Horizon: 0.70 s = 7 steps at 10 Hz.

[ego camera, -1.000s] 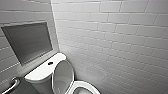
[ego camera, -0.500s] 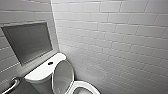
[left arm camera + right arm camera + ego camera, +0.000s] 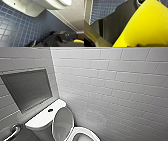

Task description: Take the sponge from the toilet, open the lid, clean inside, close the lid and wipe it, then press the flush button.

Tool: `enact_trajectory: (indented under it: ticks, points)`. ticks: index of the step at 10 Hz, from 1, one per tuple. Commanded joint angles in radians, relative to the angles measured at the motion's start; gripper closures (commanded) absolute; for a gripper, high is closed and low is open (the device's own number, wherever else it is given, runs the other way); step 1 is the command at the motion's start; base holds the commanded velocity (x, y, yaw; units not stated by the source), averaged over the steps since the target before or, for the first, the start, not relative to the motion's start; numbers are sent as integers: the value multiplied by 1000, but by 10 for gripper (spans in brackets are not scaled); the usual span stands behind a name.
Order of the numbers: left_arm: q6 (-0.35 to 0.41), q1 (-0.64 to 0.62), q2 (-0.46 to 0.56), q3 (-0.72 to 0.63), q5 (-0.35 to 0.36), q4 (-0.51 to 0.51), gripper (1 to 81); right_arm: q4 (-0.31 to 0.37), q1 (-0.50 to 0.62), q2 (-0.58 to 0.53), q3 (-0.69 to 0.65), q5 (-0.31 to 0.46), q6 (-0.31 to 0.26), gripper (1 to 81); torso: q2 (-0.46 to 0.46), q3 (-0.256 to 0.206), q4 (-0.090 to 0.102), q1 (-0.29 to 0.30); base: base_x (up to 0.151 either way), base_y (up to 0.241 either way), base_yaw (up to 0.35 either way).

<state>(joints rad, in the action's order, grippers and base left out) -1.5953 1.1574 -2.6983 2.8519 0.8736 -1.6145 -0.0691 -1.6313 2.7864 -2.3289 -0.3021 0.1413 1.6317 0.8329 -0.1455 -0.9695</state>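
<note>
Right wrist view is showing the right fingers (image 3: 139, 45) clamping the sponge (image 3: 146, 25); the lid (image 3: 63, 122) is standing upright, exposing the toilet (image 3: 85, 132) bowl beside it.

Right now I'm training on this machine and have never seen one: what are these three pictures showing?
It is a wheeled robot with two arms, each with a camera at the wrist. The head view looks down from high on the robot at a white toilet against a tiled wall. Its lid stands raised, and the dark flush button sits on the tank top. The left wrist view looks across the blue tiled floor at the toilet's base. The right wrist view is close up on the yellow sponge, which that arm appears to be holding.
</note>
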Motion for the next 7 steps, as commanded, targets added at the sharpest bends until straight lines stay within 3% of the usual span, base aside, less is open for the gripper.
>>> enact_trajectory:
  ticks: [1, 2, 3, 4, 6, 7]
  points:
    - [-6, 2, -26, 40, 2, -62, 10, -14, 15, -17, 17, 46, -2, 811, -96, -52, 0, 62, 0, 0, 0]
    - [-3, 21, -50, 59, -2, -64, 10, -15, 14, -12, 13, 44, 0, 811, -130, -99, -22, 83, 0, 0, 0]
    - [0, 43, -72, 81, -22, -65, 10, -14, 15, -6, 8, 44, 0, 811, -159, -110, -23, 100, 0, 0, 0]
    - [3, 64, -101, 93, -86, -79, 10, -14, 14, -2, -3, 46, -2, 811, -185, -132, -5, 117, 0, 0, 0]
    - [2, 94, -141, 93, -202, -93, 10, -15, 14, 18, -24, 46, -2, 811, -253, -202, -10, 162, 0, 0, 0]
    - [3, 104, -152, 95, -209, -96, 10, -15, 14, 26, -33, 47, -2, 811, -288, -236, -10, 185, 0, 0, 0]
